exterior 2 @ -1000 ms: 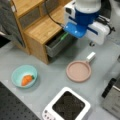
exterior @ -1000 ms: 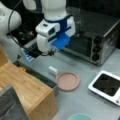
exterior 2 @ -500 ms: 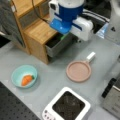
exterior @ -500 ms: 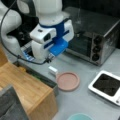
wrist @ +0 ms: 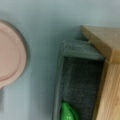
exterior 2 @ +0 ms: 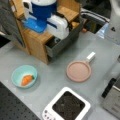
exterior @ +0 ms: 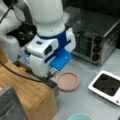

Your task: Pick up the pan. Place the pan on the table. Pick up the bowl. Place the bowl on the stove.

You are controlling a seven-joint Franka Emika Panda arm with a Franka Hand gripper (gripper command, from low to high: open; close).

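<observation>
The pincer (exterior: 51,72) hangs over the open drawer (exterior 2: 58,45), fingers hidden; I cannot tell its state. The pan (exterior 2: 78,70) lies on the table (exterior 2: 50,80), and the bowl (exterior: 80,117) is cut off.

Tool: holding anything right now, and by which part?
Nothing seen held. The tool hangs over the open drawer; pan on the table, bowl untouched.

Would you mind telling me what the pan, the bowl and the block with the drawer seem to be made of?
The pan: matte dusty pink, no glare, perhaps plastic or coated metal. The bowl: smooth pale teal, likely plastic or ceramic. The block: light-brown wood, by its warm tone; its drawer looks like grey felt or fabric.
</observation>
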